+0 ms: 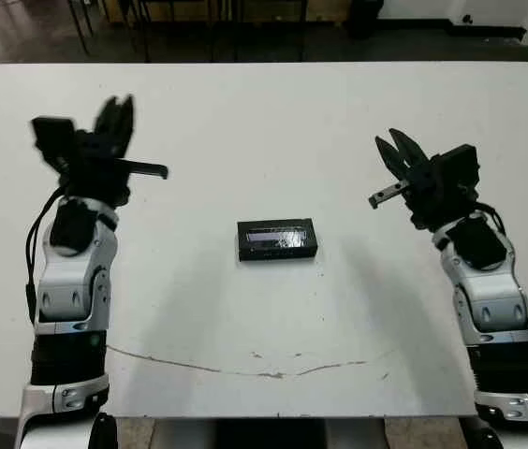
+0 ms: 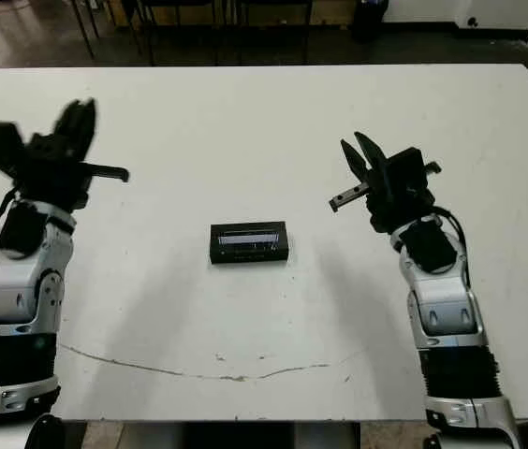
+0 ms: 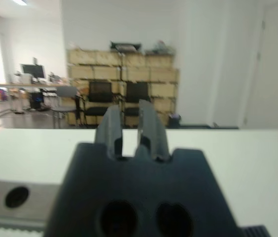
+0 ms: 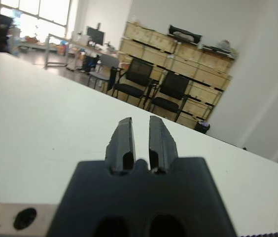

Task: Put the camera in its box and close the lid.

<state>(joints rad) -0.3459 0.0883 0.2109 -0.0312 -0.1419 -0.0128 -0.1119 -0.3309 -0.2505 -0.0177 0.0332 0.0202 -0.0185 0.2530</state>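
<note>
Left pincer (image 1: 119, 112) and right pincer (image 1: 397, 150) slightly open, empty, raised above tabletop (image 1: 273, 112), lid (image 1: 277, 238) shut on box between them

The robot has two arms made of shiny silver-grey shells with black joints between them. Near the bottom, each arm has a black ribbed band. A thin black cable loops along the left arm. The black left gripper (image 1: 119, 117) and black right gripper (image 1: 392, 150) each have two pointed fingers on a blocky black body.
</note>
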